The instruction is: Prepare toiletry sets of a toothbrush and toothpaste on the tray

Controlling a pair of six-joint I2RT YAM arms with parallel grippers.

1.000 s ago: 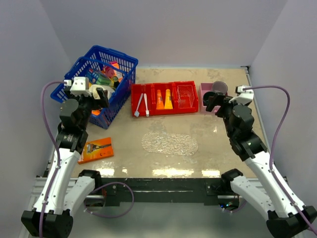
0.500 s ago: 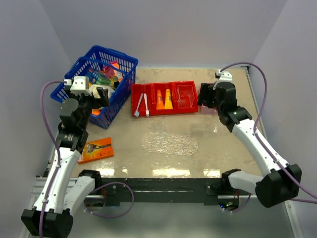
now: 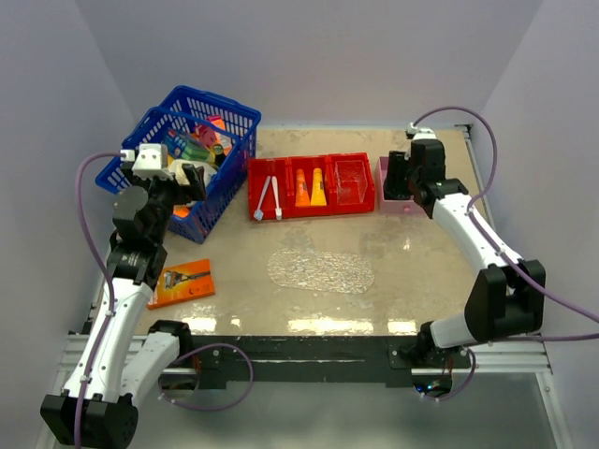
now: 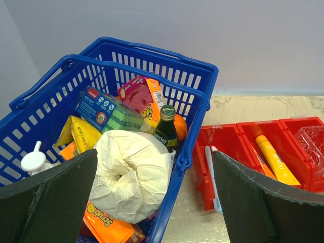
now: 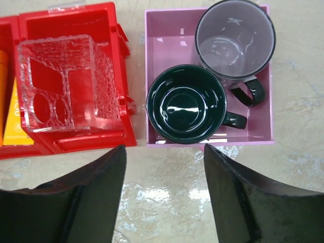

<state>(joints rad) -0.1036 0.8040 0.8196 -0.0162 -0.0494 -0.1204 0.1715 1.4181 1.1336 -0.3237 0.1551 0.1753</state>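
Observation:
The clear oval tray [image 3: 321,269] lies bare in the middle of the table. Behind it, the red bin [image 3: 348,210] holds two white toothbrushes [image 3: 266,198] in its left compartment. An orange tube [image 3: 302,187] and a yellow-orange tube [image 3: 318,187] share the middle one. My left gripper [image 3: 192,182] hangs open and holds nothing above the blue basket's right rim. In the left wrist view a toothbrush [image 4: 211,177] and the yellow-orange tube [image 4: 276,159] show past the open left gripper [image 4: 154,152]. My right gripper [image 5: 164,149] is open and holds nothing, just above the near edge of the pink box [image 5: 157,30].
The blue basket [image 3: 239,122] at the back left is full of groceries. An orange razor pack [image 3: 182,281] lies front left. The pink box holds a dark green mug [image 5: 186,104] and a grey mug [image 5: 235,38]. A clear bumpy holder [image 5: 61,83] fills the bin's right compartment.
My right arm has come down over the pink box, and its jaws have narrowed a little. The left arm has not moved.

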